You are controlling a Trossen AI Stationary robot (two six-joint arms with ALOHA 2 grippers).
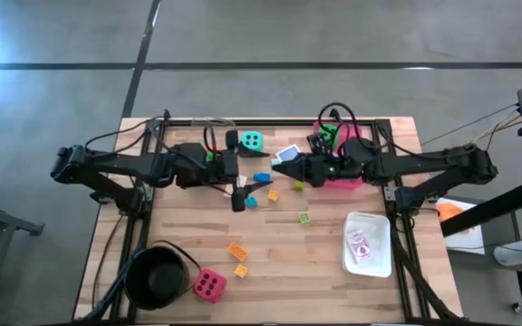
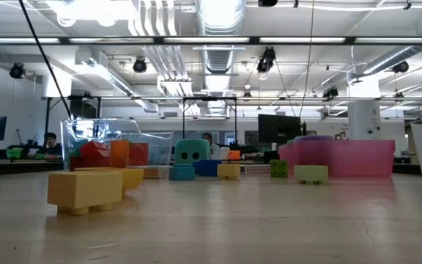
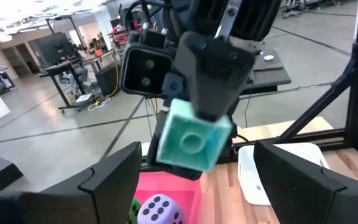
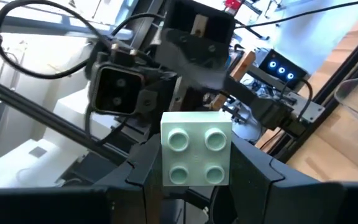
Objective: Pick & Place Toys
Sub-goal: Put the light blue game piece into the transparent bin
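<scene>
My right gripper (image 1: 277, 166) is over the table's middle, shut on a small pale green studded block (image 4: 196, 155), which also shows in the left wrist view (image 3: 191, 140). My left gripper (image 1: 239, 184) faces it from the left, open and empty, its fingers (image 3: 110, 180) apart. A teal die (image 1: 251, 140) rests at the far middle. A green die (image 1: 331, 134) and a purple die (image 3: 157, 208) lie in the pink tray (image 1: 344, 181). A pink-red die (image 1: 208, 285) rests on the table near the front edge. Small blocks (image 1: 304, 217) lie scattered on the table. My right gripper pinches the pale green block by two opposite side faces (image 4: 166, 158) between its two fingers. The fingers come level from the table's right. The block is lifted clear of the table, with its studded face (image 4: 194, 140) turned back toward the wrist.
A round black pot (image 1: 157, 276) stands at the front left. A white tray (image 1: 368, 243) with a pink card lies at the front right. A picture card (image 1: 288, 152) lies behind my right gripper. A yellow block (image 2: 86, 191) sits close to the low camera.
</scene>
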